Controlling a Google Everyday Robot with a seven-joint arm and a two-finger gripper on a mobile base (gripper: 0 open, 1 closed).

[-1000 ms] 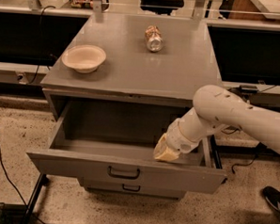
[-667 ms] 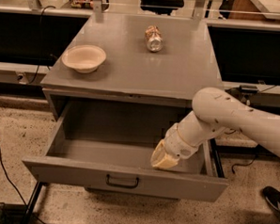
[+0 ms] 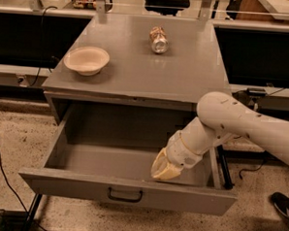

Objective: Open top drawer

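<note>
top drawer [image 3: 73, 186] pulled further out than a second ago; gripper [image 3: 166, 170] inside it, behind its front, grip unreadable; looks nearly done

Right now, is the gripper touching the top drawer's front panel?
Cannot tell. The camera view shows the gripper down inside the top drawer, just behind its front panel; the panel's rim hides any contact or gap.

Top drawer [image 3: 68, 184] drawn further out

Its front panel and dark handle [image 3: 125, 195] now sit lower in view, nearer the camera. The gripper [image 3: 166, 171], inside the drawer just behind the panel's right part, has come forward and slightly left with it.
</note>
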